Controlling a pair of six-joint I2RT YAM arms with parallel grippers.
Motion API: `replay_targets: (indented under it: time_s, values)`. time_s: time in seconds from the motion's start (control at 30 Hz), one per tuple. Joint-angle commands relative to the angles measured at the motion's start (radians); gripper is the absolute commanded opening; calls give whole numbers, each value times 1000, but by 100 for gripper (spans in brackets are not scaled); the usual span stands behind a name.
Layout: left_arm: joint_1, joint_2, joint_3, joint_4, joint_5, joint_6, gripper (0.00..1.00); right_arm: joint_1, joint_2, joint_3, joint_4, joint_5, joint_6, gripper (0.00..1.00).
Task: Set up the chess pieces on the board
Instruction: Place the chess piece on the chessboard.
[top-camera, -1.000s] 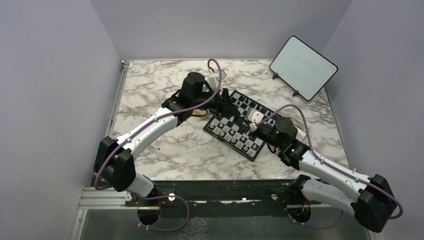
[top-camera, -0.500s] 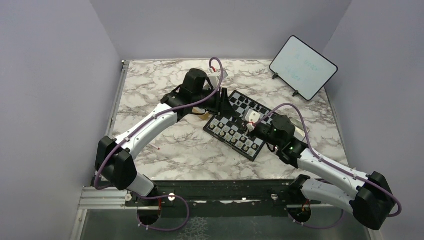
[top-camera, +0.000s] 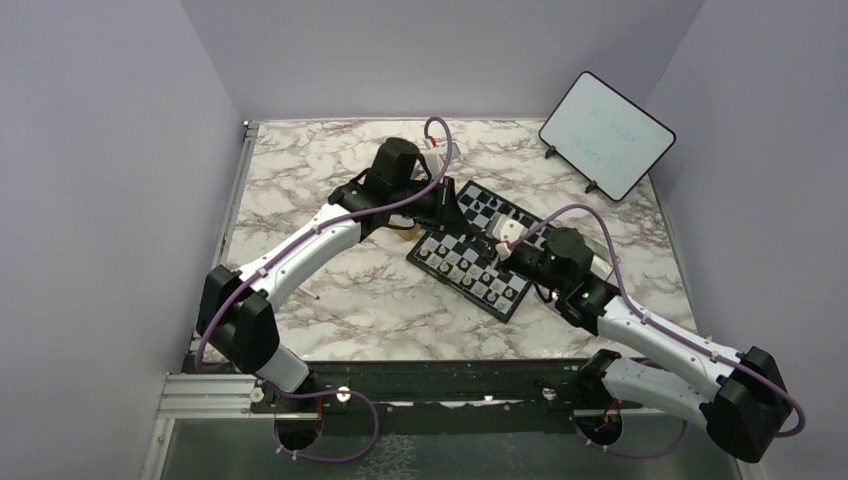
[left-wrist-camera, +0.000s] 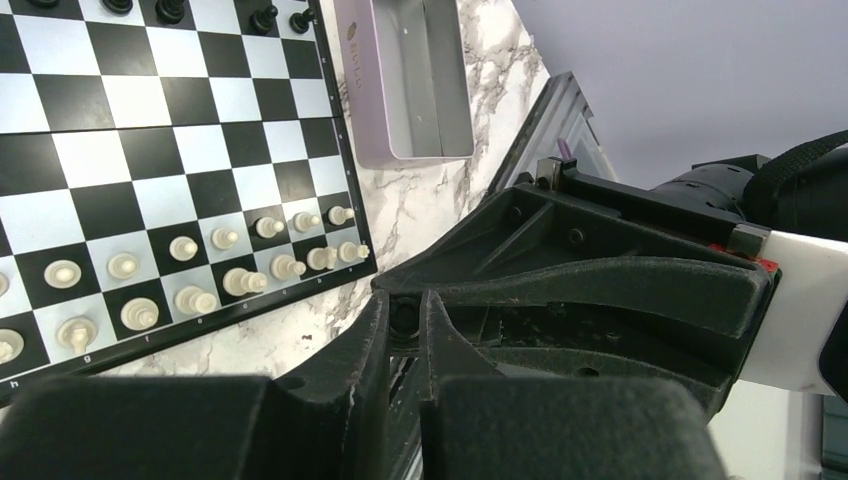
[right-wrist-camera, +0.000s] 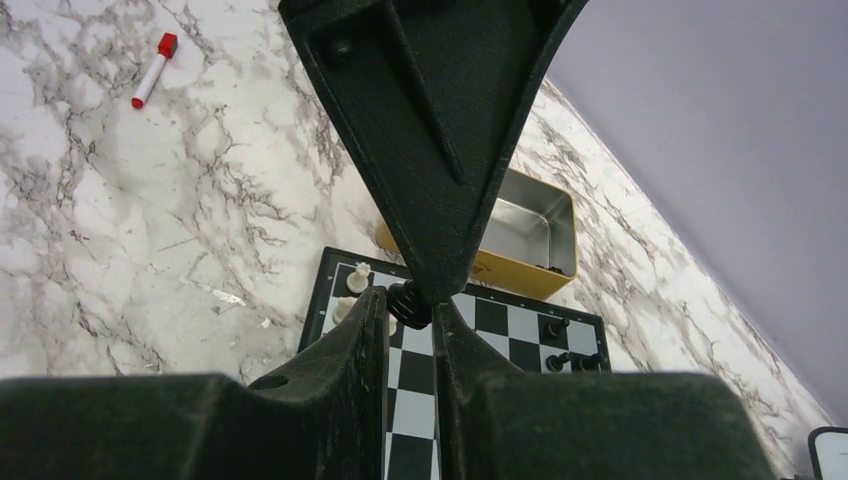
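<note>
The board (top-camera: 488, 208) lies at mid-table, and also shows in the left wrist view (left-wrist-camera: 130, 150) and the right wrist view (right-wrist-camera: 490, 320). Pale chess pieces (left-wrist-camera: 225, 238) fill its two near rows. A few black chess pieces (left-wrist-camera: 262, 18) stand at its far edge. My left gripper (top-camera: 455, 203) and right gripper (top-camera: 483, 224) meet tip to tip above the board. One small black chess piece (right-wrist-camera: 408, 303) sits between the right fingertips. The left gripper's tips (left-wrist-camera: 405, 318) close on the same piece (left-wrist-camera: 405, 312).
A gold tin (right-wrist-camera: 520, 235) stands open beside the board's left edge. A silver tin half (left-wrist-camera: 410, 80) lies by its right edge. A white tablet (top-camera: 605, 135) leans at the back right. A red-capped marker (right-wrist-camera: 153, 68) lies on the marble to the left.
The left arm has swung slightly right and the right gripper has edged toward it, so the two tips now meet over the board.
</note>
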Motion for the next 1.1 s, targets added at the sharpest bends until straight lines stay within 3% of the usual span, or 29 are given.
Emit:
replay_targets:
  time_s: [0.0, 0.23, 0.3, 0.33, 0.63, 1.07]
  values:
    - [-5, 2, 26, -7, 10, 21, 8, 0, -29, 13, -5, -13, 32, 13]
    - [-5, 46, 87, -1, -117, 79, 6, -1, -118, -34, -68, -7, 177, 67]
    - [-5, 68, 120, 1, -171, 100, 6, -1, -164, -43, -115, -16, 204, 94]
    - [-5, 80, 137, 3, -201, 112, 6, 0, -190, -45, -142, -11, 217, 99]
    - [-5, 242, 271, 109, -522, 207, 6, 0, -415, -55, -340, 160, 494, 100]
    - [-7, 602, 533, 213, -697, 265, 6, -1, -534, 6, -589, 281, 657, 100]
